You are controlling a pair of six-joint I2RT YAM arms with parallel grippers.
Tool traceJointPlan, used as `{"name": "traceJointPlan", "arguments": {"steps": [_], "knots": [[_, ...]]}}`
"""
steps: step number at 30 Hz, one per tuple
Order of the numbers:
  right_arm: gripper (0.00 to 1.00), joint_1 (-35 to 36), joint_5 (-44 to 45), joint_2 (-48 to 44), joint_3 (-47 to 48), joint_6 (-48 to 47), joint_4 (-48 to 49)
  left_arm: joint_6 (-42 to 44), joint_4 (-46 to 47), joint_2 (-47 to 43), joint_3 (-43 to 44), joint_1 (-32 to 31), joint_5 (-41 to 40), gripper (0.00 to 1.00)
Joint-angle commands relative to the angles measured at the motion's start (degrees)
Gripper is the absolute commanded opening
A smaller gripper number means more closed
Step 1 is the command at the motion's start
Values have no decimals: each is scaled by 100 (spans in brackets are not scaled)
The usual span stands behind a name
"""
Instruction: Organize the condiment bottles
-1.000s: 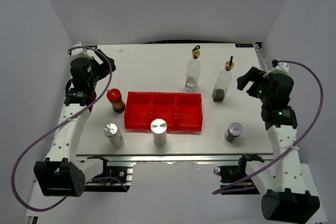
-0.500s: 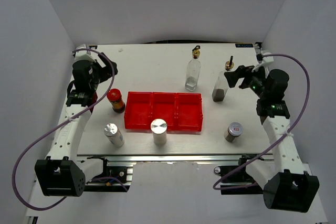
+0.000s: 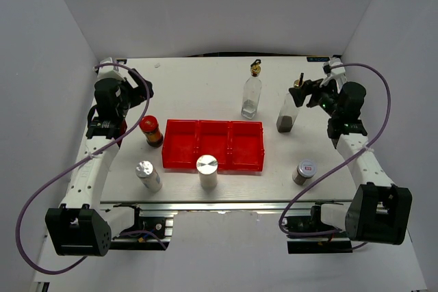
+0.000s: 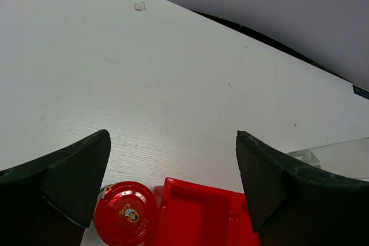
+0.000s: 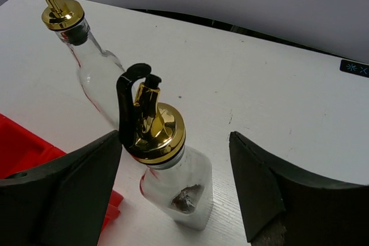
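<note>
Your right gripper [image 3: 306,95]: jaws wide, flanking the glass bottle [image 5: 173,177] with dark dregs, clear of it. Your left gripper [image 3: 140,89]: jaws wide, near the red-lidded jar [image 4: 125,214] just left of the tray [image 3: 212,123]. Second glass bottle [image 3: 251,98], two metal cylinders [image 3: 207,171], short jar [image 3: 304,171]: standing outside the tray

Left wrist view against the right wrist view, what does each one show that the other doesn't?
Only the left wrist view shows the red-lidded jar, beside the red tray. Only the right wrist view shows gold pour spouts: the nearer glass bottle between the open right tool fingers, the farther bottle behind it. Both show the red tray and white table.
</note>
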Motion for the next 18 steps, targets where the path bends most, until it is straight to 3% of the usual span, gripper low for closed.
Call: {"name": "traceJointPlan", "arguments": {"steps": [1, 5, 11, 12, 15, 18], "knots": [[79, 42, -7, 131, 118, -193, 661, 111, -74, -128, 37, 11, -168, 98], [76, 76, -121, 377, 118, -193, 872, 129, -215, -101, 99, 11, -380, 98], [56, 85, -261, 685, 470, -413, 573, 111, -268, -31, 134, 11, -440, 98], [52, 85, -297, 686, 452, -413, 600, 111, -329, -31, 152, 11, -485, 98], [21, 85, -446, 650, 382, -396, 670, 120, -382, -31, 178, 11, -617, 98], [7, 85, -604, 519, 539, -465, 390, 68, -356, -31, 161, 11, -652, 98]]}}
